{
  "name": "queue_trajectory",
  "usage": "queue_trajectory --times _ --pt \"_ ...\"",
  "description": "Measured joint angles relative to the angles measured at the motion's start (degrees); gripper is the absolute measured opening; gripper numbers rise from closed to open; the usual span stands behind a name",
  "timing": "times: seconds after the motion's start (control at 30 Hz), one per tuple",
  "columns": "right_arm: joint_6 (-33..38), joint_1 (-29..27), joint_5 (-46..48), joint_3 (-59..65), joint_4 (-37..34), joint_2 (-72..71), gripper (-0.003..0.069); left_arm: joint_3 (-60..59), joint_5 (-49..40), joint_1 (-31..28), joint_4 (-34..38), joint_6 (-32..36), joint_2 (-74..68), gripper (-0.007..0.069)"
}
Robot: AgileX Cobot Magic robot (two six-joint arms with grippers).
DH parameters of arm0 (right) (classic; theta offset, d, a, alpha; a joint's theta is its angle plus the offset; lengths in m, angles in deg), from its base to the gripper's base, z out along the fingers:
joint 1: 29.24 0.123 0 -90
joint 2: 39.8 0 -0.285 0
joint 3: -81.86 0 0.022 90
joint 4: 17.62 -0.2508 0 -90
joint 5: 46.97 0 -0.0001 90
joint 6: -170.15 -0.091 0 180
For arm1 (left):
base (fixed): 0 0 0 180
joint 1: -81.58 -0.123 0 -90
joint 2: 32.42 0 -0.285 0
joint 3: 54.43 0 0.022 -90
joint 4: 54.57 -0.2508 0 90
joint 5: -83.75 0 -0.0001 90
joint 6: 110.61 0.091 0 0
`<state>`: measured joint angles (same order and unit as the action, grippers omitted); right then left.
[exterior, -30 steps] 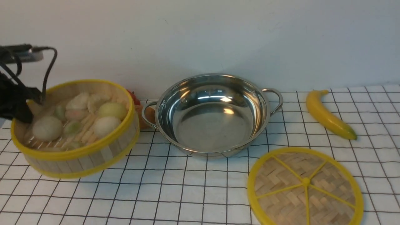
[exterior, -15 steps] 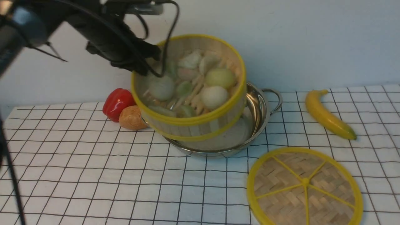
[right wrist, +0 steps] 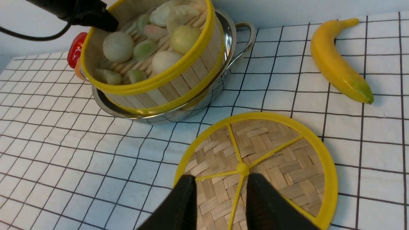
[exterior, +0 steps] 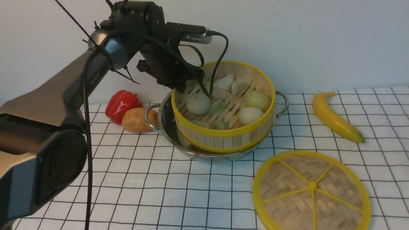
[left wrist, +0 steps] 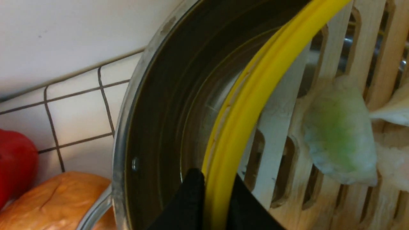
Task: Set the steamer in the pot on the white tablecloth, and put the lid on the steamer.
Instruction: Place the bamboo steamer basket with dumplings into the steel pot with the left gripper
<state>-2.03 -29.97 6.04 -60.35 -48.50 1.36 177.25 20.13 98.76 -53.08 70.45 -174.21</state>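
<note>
The steamer (exterior: 223, 139) is seen inside the pot (exterior: 164, 127), set toward the pot's right with bare steel showing on its left; whether it rests on the pot's floor cannot be told. Its yellow rim is pinched by the left gripper (left wrist: 214, 179), one finger inside the wall and one outside. The lid (exterior: 311, 191) lies flat on the white tablecloth (exterior: 143, 191) near the pot. Above the lid the right gripper (right wrist: 220, 178) is held with jaws parted and empty. A banana (exterior: 335, 118) lies to the right. A red pepper (exterior: 119, 102) and a brown lump (exterior: 135, 120) are crowded just beside the pot's left handle.
</note>
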Motion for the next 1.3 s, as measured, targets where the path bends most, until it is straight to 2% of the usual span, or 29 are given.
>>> queue_trajectory --times 0.2,0.3,0.6,1.0,1.3 --pt "0.11 0.0 0.05 -0.05 -0.16 0.0 0.024 0.0 2.74 -0.07 -0.84 -1.06 -1.56 0.0043" --pt "0.11 0.0 0.05 -0.05 -0.2 0.0 0.024 0.0 2.38 -0.07 -4.15 -1.06 -2.15 0.0043" --pt "0.11 0.0 0.05 -0.05 -0.2 0.0 0.024 0.0 1.77 -0.07 -6.62 -1.06 -2.16 0.0043" --pt "0.11 0.0 0.05 -0.05 -0.2 0.0 0.024 0.0 2.36 -0.11 -5.63 -1.06 -4.63 0.0043" --pt "0.11 0.0 0.05 -0.05 -0.2 0.0 0.024 0.0 4.9 -0.25 -1.48 -1.06 -6.66 0.0043"
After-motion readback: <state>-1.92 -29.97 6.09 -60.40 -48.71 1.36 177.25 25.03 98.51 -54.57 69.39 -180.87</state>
